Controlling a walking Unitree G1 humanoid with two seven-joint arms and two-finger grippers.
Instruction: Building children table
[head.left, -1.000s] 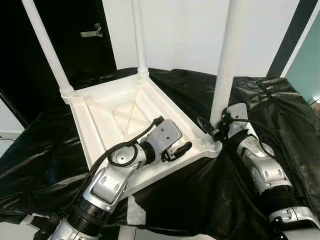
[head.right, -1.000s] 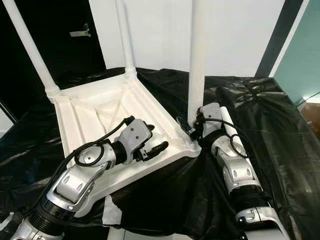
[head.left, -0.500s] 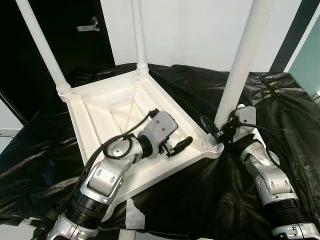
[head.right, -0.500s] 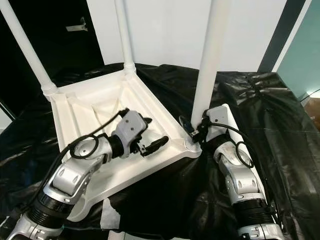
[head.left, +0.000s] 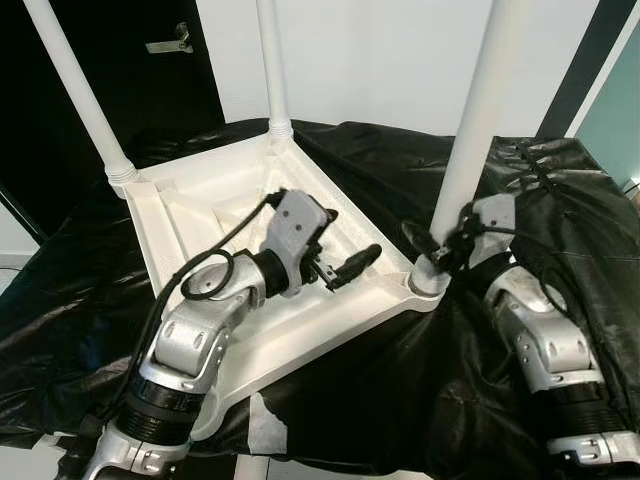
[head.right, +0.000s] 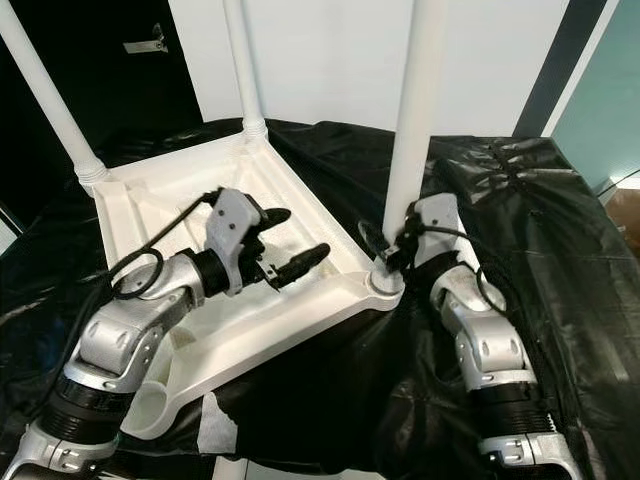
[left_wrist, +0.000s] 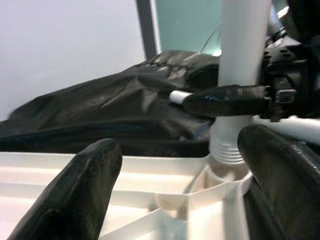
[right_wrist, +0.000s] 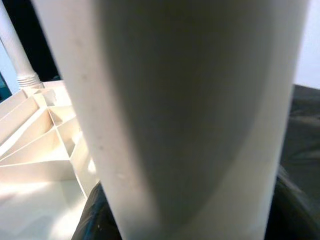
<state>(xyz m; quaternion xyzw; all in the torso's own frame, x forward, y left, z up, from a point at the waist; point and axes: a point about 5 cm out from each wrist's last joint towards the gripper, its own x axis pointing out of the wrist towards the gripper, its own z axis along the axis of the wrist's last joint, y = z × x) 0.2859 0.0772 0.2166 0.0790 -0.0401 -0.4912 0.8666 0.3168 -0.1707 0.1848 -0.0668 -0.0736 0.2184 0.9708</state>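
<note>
The right gripper (head.right: 392, 245) clamps the near leg (head.right: 415, 120) just above its socket, the leg's long axis rising straight up from the upturned white table (head.left: 190, 225) on the black sheet (head.left: 400, 380). The left gripper (head.left: 340, 262), fingers spread and empty, hovers over the underside, pointing toward that socket; 2 other legs stand beyond it.

We find the white plastic tabletop (head.left: 215, 215) lying inverted, three white legs (head.left: 470, 140) standing upright at its corners.
</note>
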